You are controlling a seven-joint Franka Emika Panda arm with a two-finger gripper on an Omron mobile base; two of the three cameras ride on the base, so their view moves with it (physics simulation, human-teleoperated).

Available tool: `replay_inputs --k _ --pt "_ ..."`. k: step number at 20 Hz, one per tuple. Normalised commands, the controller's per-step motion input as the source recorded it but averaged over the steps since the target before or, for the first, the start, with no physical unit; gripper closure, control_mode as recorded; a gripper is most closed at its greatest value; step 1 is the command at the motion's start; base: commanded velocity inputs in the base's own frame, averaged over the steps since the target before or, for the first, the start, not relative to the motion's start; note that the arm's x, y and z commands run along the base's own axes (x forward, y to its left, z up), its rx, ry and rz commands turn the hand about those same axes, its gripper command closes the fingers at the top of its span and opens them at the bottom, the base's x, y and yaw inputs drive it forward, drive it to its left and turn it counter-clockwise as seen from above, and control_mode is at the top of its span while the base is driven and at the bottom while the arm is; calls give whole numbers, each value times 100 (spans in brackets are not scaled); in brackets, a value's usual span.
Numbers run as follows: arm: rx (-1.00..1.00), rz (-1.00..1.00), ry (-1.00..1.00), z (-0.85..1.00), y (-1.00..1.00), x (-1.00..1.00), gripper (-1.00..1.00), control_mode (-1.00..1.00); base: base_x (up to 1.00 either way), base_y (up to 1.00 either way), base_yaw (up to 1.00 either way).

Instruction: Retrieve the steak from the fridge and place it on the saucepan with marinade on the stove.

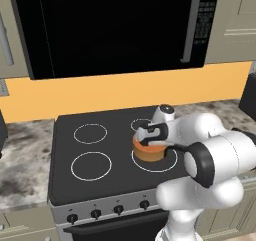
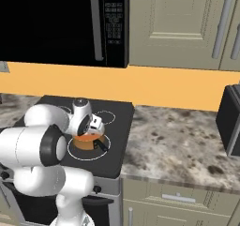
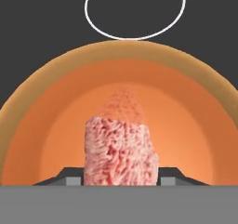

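The steak (image 3: 121, 148), a pinkish-red piece of meat, stands upright between my gripper's (image 3: 121, 181) two dark finger tips, which press on its sides. Its far end dips into the smooth orange marinade (image 3: 186, 125) of the saucepan (image 3: 51, 88). The hand is tilted forward just over the pan. In the left base view the gripper (image 1: 148, 135) sits on top of the orange-copper saucepan (image 1: 148, 152), which stands on the front right burner of the black stove (image 1: 90, 130). From the right base view the gripper (image 2: 93, 125) covers only part of the saucepan (image 2: 86, 142). The fridge is out of view.
A black microwave (image 1: 110, 25) hangs above the stove. Speckled stone counter lies to the left (image 1: 25, 155) and to the right (image 2: 178, 136). A dark appliance (image 2: 232, 117) stands at the far right. Black knobs (image 1: 118, 209) line the stove front.
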Motion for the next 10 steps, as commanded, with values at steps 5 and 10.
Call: replay_inputs --k 5,10 --pt "0 0 0 0 0 -16 -100 -100 0 0 0" --pt "0 0 0 0 0 -45 -100 -100 0 0 0"
